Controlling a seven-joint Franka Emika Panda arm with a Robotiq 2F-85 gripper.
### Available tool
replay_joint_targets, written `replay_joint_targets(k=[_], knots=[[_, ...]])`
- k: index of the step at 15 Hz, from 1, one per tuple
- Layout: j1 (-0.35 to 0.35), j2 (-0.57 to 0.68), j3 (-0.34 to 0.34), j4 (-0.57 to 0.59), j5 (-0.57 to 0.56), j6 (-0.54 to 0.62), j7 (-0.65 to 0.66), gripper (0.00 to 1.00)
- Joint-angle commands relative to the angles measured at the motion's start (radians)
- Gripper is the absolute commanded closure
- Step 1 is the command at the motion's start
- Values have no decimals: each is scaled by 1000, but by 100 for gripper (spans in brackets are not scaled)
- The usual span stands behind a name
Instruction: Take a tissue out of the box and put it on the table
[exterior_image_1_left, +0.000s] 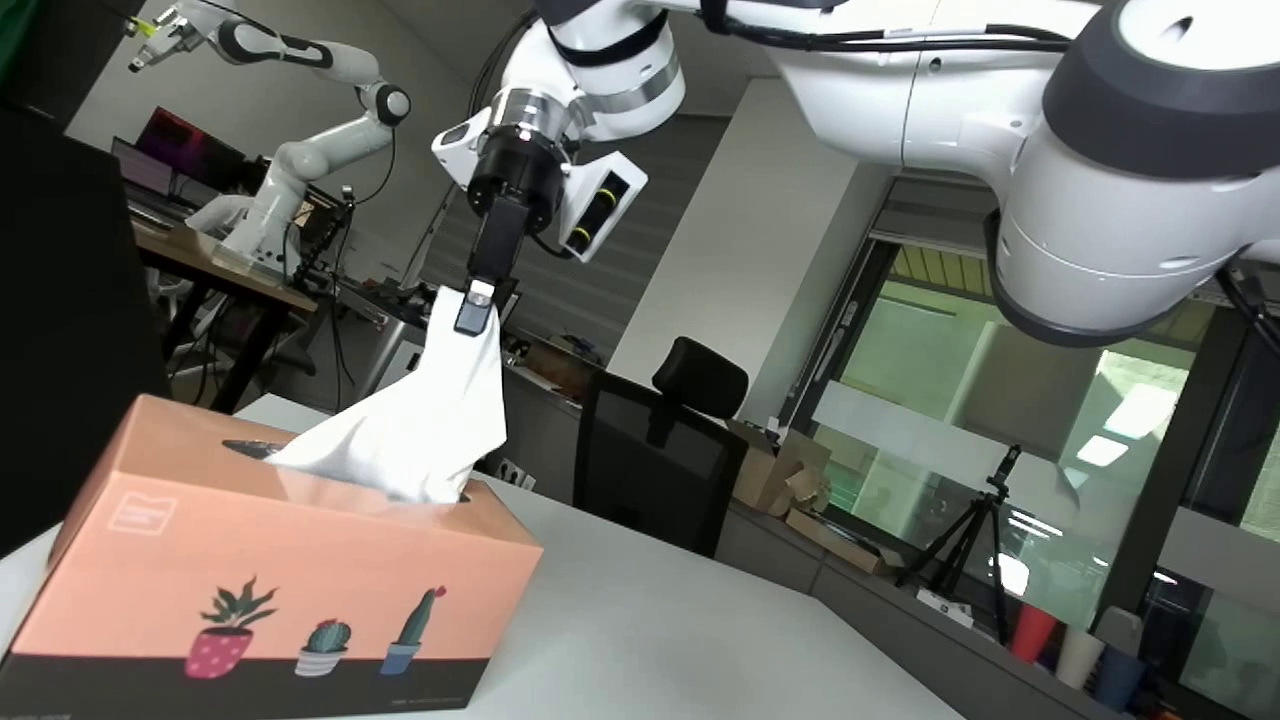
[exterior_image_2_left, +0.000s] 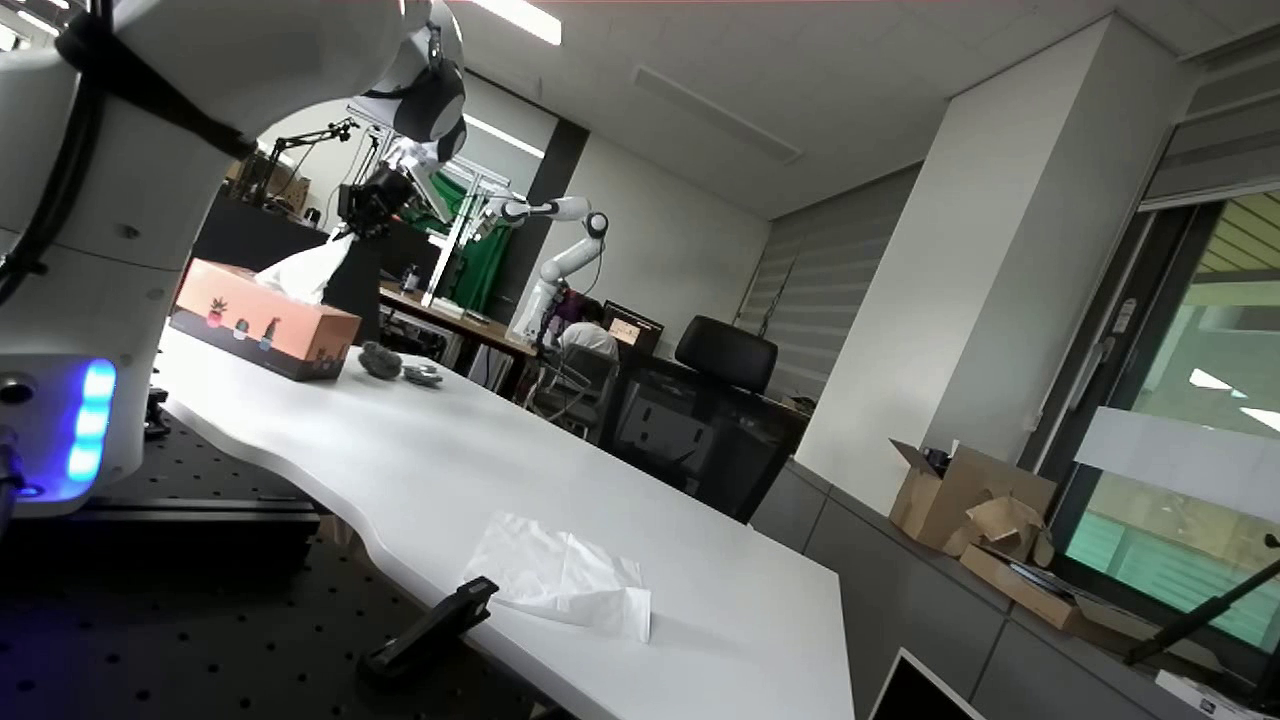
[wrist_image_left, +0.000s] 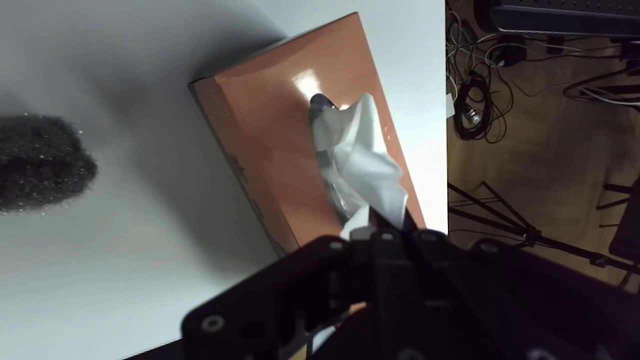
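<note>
A salmon-pink tissue box (exterior_image_1_left: 300, 560) with a dark lower band and plant pictures stands on the white table (exterior_image_1_left: 650, 620). It also shows in an exterior view (exterior_image_2_left: 285, 320) and in the wrist view (wrist_image_left: 265, 125). A white tissue (exterior_image_1_left: 420, 420) rises from the slot, stretched upward, its lower end still in the box. My gripper (exterior_image_1_left: 478, 308) is above the box, shut on the tissue's upper end. In the wrist view the tissue (wrist_image_left: 367, 162) runs up between the fingertips (wrist_image_left: 392, 227). Another crumpled white tissue (exterior_image_2_left: 570, 578) lies flat near the table's front edge.
A dark fuzzy object (wrist_image_left: 40, 162) lies on the table beside the box, with a smaller grey object (exterior_image_2_left: 423, 376) next to it. A black clamp (exterior_image_2_left: 430, 630) sits at the table edge near the loose tissue. A black office chair (exterior_image_1_left: 655, 460) stands behind the table.
</note>
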Motion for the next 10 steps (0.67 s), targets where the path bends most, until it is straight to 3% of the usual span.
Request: replay_joint_targets(k=[1, 8, 9, 10], knots=[[29, 5, -37, 139, -36, -104, -7, 100], [30, -14, -125, 245, -87, -203, 0, 100], [19, -63, -135, 164, -86, -174, 8, 100], [19, -65, -149, 167, -94, -172, 6, 100]])
